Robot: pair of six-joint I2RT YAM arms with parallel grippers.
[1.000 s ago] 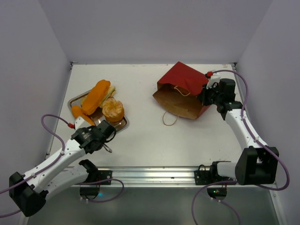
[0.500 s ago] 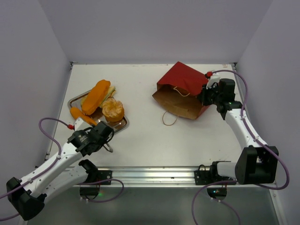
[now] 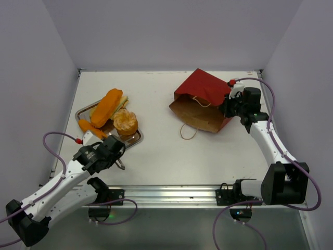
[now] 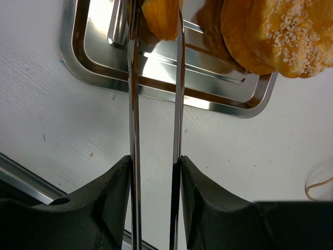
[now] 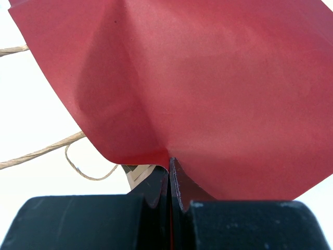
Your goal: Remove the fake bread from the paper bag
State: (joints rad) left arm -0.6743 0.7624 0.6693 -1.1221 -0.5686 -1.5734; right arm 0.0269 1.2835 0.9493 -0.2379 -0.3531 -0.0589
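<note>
The dark red paper bag [image 3: 204, 96] lies on its side at the back right, its brown kraft inside facing front-left. My right gripper [image 3: 228, 107] is shut on the bag's edge; the right wrist view shows the red paper [image 5: 208, 78] pinched between the closed jaws of that gripper [image 5: 169, 162]. The fake bread lies on the metal tray [image 3: 134, 138] at the left: a long orange roll [image 3: 106, 105], a round bun [image 3: 125, 121], a small roll [image 3: 87, 126] and a pale-yellow wedge [image 3: 124, 99]. My left gripper [image 3: 112, 148] is partly open around metal tongs [image 4: 134, 104]. The tong arms reach over the tray [image 4: 156, 91] beside a roll end [image 4: 161, 18] and the bun [image 4: 281, 31].
A tan cord handle [image 3: 187, 131] of the bag trails on the table in front of the bag. Grey walls close the table on the left, back and right. A metal rail [image 3: 166, 191] runs along the near edge.
My left arm has drawn back a little toward the near left with the tongs. The right arm and the bag have not moved.
</note>
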